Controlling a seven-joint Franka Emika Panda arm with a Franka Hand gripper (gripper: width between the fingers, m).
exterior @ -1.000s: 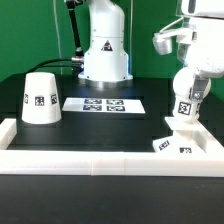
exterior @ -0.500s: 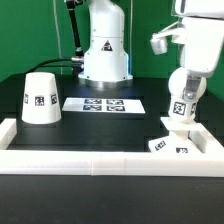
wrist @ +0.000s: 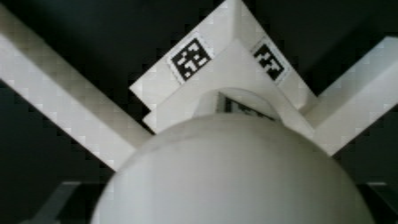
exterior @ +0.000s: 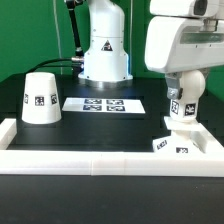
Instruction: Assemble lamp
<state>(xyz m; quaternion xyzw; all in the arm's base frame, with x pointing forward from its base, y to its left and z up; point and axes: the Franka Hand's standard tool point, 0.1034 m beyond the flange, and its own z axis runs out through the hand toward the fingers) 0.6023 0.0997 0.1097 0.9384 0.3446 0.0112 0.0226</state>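
The bulb (exterior: 182, 105) is standing upright on the base (exterior: 172, 146), the gripper (exterior: 183, 85) closed on it. The shade (exterior: 40, 97) is sitting well apart from the base.

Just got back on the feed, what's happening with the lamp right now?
The arm's tool grips the bulb upright, directly over the base, which sits in a corner of the border wall. Whether the bulb is seated isn't clear. The shade stands alone at the exterior view's left, beside the marker board.
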